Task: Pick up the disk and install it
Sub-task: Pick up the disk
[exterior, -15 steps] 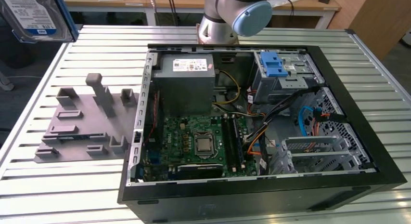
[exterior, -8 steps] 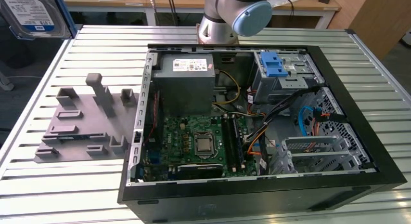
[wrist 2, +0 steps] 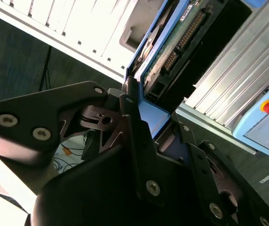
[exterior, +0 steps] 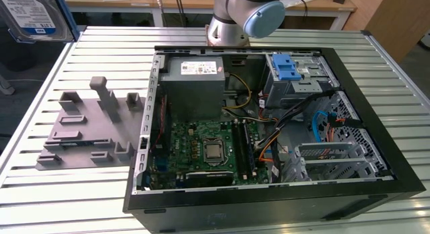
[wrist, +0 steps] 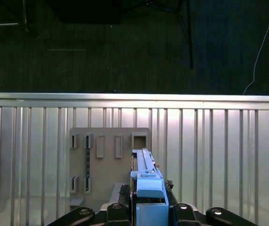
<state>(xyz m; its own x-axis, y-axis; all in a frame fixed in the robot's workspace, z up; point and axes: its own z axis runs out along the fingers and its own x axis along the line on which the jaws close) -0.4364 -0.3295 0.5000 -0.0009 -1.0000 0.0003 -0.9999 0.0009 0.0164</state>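
Disk (exterior: 30,12) up in the air at ten o'clock of the exterior view, label face toward the camera. Clamped by its blue carrier frame (wrist: 148,188) between the fingers (wrist 2: 130,117) of the gripper (wrist: 147,200), jaws narrow upon it; edge-on in the first wrist view, green circuit-board side shown in the second wrist view. Beyond it in the first wrist view, grey fixture plate (wrist: 108,155), flat on the slatted metal table (wrist: 219,150). In the exterior view, this plate at nine o'clock of the open computer case (exterior: 269,209), just beside its wall. Inside the case: motherboard (exterior: 201,143) toward six o'clock, power supply (exterior: 195,88) at eleven o'clock, blue latch piece (exterior: 285,70) on the drive cage (exterior: 305,80) at one o'clock. At twelve o'clock behind the case, arm base (exterior: 228,27).
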